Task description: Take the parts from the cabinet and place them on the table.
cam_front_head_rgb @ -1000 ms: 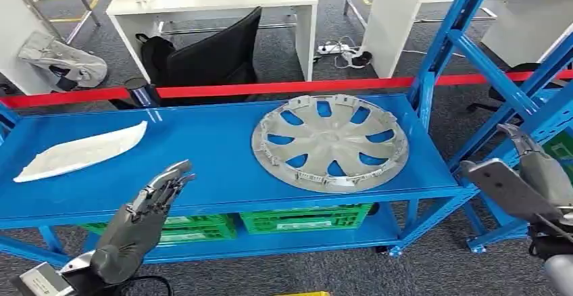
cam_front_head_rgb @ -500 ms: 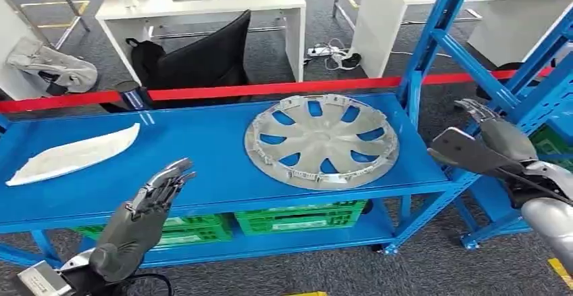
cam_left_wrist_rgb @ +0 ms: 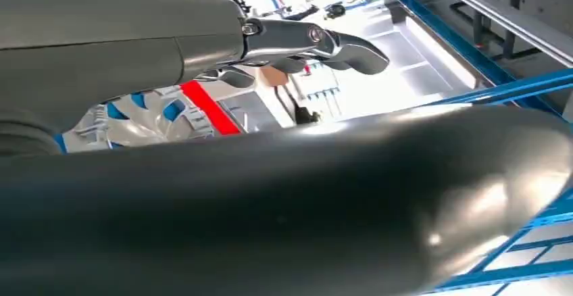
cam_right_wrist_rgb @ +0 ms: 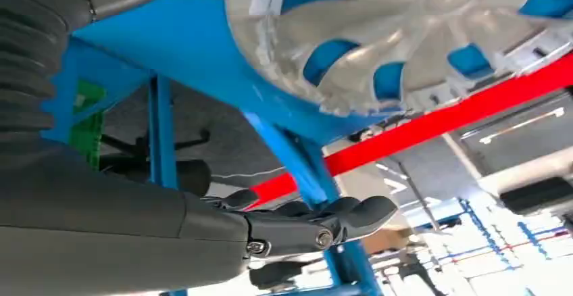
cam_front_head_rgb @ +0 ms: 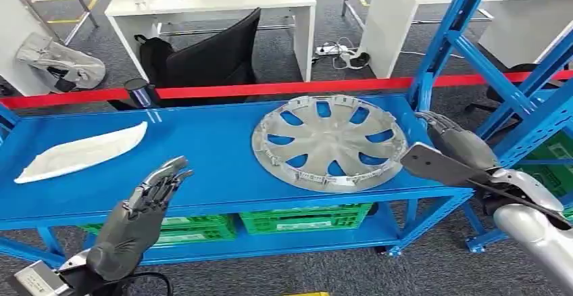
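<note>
- The right hand [cam_front_head_rgb: 451,149] is at the right end of the blue table [cam_front_head_rgb: 203,154], just beside the rim of the silver wheel cover [cam_front_head_rgb: 330,142]. Its thumb is spread wide from its fingers, and it has hold of nothing. Whether the thumb touches the rim cannot be told.
- In the right wrist view the dark fingers [cam_right_wrist_rgb: 317,223] are slightly curled, with nothing in them. They are off the table's edge, near a blue upright post [cam_right_wrist_rgb: 307,174].
- The left hand [cam_front_head_rgb: 143,208] is raised in front of the table's near edge, fingers nearly straight and close together, empty. In the left wrist view the thumb hides most of the scene, with part of the wheel cover visible behind it.
- The wheel cover lies flat on the right half of the table. A white curved part [cam_front_head_rgb: 81,153] lies flat at the left end, well apart from it.
- Green crates [cam_front_head_rgb: 304,218] stand on the lower shelf, partly hidden by the tabletop; their labels are too small to read.
- The blue rack [cam_front_head_rgb: 534,100] on the right is cut off by the picture's edge.
- Compared with 0.5 s ago, the right hand has come in from beside the rack to the wheel cover's rim. The left hand has hardly moved.
</note>
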Robot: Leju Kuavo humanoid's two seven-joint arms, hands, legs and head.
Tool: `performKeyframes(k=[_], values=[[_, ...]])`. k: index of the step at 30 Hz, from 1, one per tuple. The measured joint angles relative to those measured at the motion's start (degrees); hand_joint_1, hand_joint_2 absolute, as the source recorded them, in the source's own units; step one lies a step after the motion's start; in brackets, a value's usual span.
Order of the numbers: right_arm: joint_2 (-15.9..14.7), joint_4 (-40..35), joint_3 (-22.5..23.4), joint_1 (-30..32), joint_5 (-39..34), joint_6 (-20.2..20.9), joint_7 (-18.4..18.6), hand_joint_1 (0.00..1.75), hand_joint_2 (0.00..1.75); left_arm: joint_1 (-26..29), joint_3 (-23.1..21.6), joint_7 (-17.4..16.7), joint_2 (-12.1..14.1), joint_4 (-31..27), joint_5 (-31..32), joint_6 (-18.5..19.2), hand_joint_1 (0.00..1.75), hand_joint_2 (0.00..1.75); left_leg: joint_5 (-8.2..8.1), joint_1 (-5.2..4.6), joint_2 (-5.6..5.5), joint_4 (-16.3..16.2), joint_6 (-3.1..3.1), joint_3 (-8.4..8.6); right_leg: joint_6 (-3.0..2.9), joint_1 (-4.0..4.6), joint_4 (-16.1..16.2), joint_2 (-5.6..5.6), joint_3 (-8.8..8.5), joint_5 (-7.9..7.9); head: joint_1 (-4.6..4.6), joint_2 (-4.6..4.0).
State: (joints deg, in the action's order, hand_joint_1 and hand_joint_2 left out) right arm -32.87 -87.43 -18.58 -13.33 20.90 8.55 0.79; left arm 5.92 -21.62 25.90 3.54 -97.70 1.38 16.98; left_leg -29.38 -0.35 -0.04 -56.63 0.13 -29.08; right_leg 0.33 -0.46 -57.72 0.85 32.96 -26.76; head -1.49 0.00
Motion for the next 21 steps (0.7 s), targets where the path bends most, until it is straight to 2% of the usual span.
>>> performKeyframes(k=[6,12,13,17,21], values=[[0.7,-0.5,-2.3,0.2,0.6,0.4,0.0,0.0,1.75,-0.1,0.0,0.1,0.0,0.1,0.0,-0.3,0.0,0.0,-0.05,-0.02,0.0,0.0,0.04,-0.04,0.02,0.0,0.0,0.0,0.0,-0.01,0.0,0.0],[1.0,-0.3,-5.2,-0.4,1.2,2.8,0.6,0.0,1.75,-0.4,0.0,0.1,0.0,0.3,0.0,-0.3,0.0,0.0,-0.05,-0.02,0.0,0.0,0.04,-0.04,0.02,-0.01,0.0,0.0,0.0,-0.01,0.0,0.0],[1.1,-0.2,-5.7,-0.8,1.1,3.4,1.2,0.0,0.0,-0.6,-0.1,0.1,0.0,0.4,0.0,-0.3,0.0,0.0,-0.05,-0.03,0.0,0.0,0.04,-0.04,0.02,-0.01,0.0,0.0,0.01,-0.01,0.0,0.0],[1.5,1.0,-7.5,-2.1,0.6,5.4,3.1,0.0,0.0,-1.2,-0.2,-0.1,-0.2,0.8,0.0,-0.2,0.0,0.0,-0.05,-0.02,0.0,0.0,0.04,-0.02,0.01,0.0,0.0,0.0,0.0,-0.01,0.0,0.0],[1.9,2.7,-8.7,-3.1,0.3,5.8,3.5,0.0,0.0,-1.5,-0.6,-0.5,-0.2,1.1,-0.2,0.0,0.0,0.0,-0.05,-0.02,0.0,0.0,0.04,-0.02,0.01,0.0,0.0,0.0,0.01,-0.01,0.0,0.0]])
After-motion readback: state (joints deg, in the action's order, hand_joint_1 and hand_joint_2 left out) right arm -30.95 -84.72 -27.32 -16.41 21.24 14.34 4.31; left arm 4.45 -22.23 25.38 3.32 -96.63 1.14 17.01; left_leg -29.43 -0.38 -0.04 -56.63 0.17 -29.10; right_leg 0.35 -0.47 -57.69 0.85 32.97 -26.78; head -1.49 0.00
